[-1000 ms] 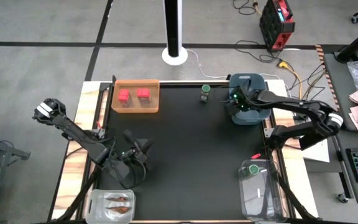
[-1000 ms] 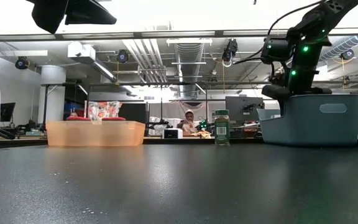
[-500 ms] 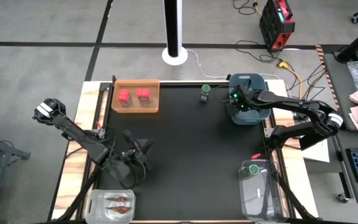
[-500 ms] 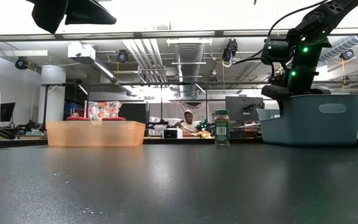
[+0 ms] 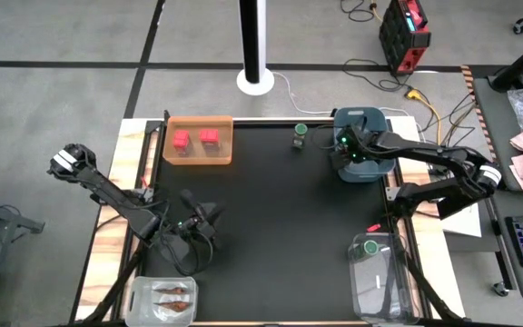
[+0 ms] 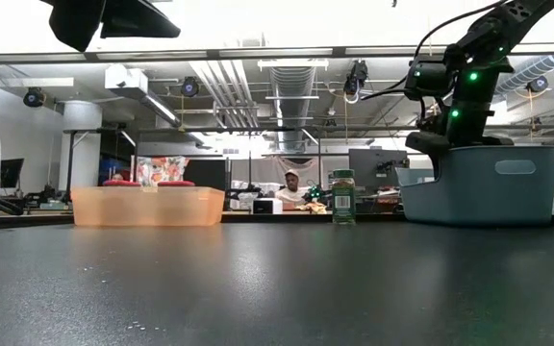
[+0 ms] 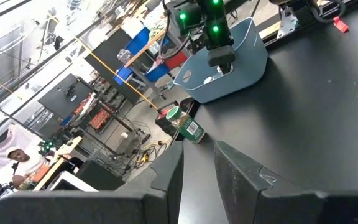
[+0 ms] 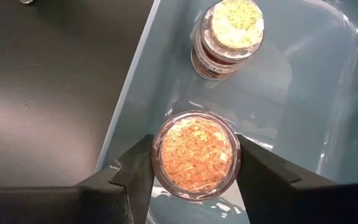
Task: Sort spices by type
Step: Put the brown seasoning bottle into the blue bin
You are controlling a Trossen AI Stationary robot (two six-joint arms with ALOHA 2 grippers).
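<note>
- The right gripper (image 8: 194,177) reaches down into the blue tub (image 5: 363,123) at the upper right of the high view; in the right wrist view its two dark fingers flank a tan-capped jar (image 8: 196,152) held above the tub floor at lower centre of that frame.
- The fingers sit just at the jar's sides, gripping it.
- A second tan-capped jar (image 8: 227,37) stands upright in the same tub toward the top of that frame, apart from the first.
- The relation that matters: the jar between the fingers points its long axis straight up at the wrist camera, so the gripper's way clear is straight up, along that axis, with the tub wall close on one side.
- One green-capped jar (image 5: 300,134) stands upright on the black table (image 5: 280,236) just left of the tub in the high view; the right arm is far nearer to it than the left.
- Its partner (image 5: 370,246) rests in the clear container (image 5: 384,282) at lower right.
- The two red boxes (image 5: 195,138) sit in the orange tray (image 5: 198,156), upper left; the packets (image 5: 171,298) lie in the clear container at lower left.
- The left gripper (image 5: 209,218) waits at lower left of the table, fingers narrowly apart, holding nothing.
</note>
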